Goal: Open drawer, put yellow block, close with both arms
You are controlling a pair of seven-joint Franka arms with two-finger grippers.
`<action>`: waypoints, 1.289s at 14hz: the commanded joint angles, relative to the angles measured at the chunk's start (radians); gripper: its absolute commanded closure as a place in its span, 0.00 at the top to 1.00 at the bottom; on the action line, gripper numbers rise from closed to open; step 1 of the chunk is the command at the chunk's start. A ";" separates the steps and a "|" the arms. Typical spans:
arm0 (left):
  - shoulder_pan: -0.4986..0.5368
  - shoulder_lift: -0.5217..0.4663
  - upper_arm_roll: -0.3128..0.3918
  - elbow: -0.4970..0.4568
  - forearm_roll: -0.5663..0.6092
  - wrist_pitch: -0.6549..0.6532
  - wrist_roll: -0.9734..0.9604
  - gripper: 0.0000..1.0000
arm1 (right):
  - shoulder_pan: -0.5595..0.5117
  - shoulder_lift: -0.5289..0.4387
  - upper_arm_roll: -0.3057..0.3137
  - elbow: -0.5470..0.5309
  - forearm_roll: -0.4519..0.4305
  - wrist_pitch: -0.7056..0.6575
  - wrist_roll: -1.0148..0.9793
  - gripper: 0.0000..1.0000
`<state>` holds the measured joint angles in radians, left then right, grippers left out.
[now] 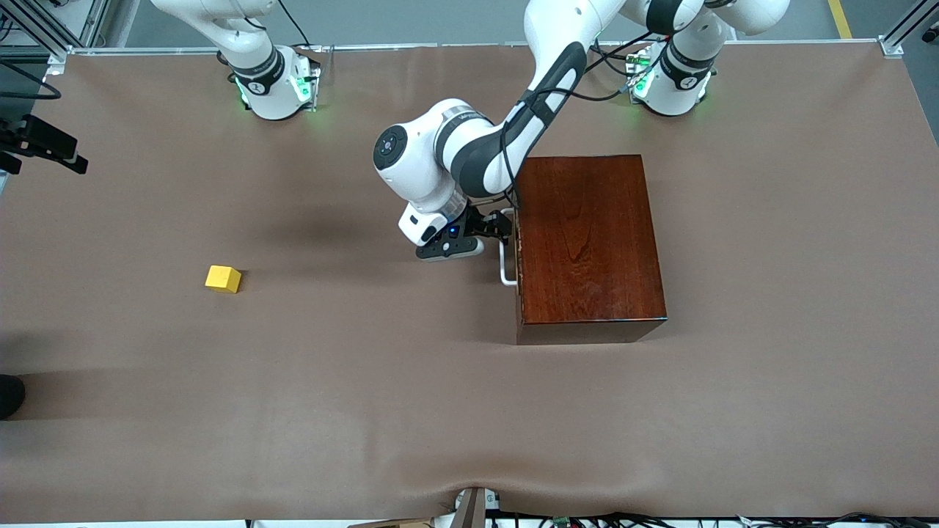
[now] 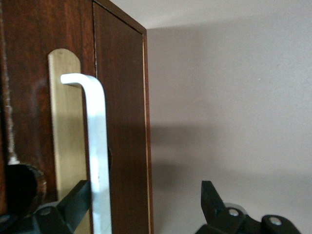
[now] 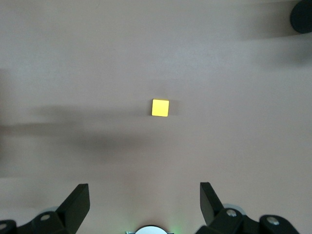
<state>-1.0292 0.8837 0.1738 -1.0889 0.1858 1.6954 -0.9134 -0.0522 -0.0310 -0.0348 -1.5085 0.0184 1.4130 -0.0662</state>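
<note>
Drawer (image 1: pixel 518 257) shut in wooden box (image 1: pixel 590 242). Left gripper (image 1: pixel 490 229) at its white handle (image 1: pixel 506 253), fingers (image 2: pixel 73 202) open astride the bar. Yellow block (image 1: pixel 223 279) on counter (image 1: pixel 367 381), well apart from box, toward right arm's end. Right gripper (image 3: pixel 145 204) high over block, fingers open, waiting.

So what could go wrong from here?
The left gripper is open around the drawer's white handle, one finger tucked between bar and drawer front; closing off-centre could make it slip. Pulling might drag the whole wooden box. The yellow block lies alone, under the open right gripper.
</note>
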 commanded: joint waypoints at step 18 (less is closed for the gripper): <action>-0.006 0.008 -0.016 0.035 -0.083 0.194 -0.189 1.00 | -0.023 0.026 0.013 0.016 -0.002 -0.003 -0.003 1.00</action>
<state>-1.0295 0.8866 0.1629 -1.0787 0.1206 1.8658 -1.0825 -0.0548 -0.0123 -0.0352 -1.5084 0.0184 1.4135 -0.0662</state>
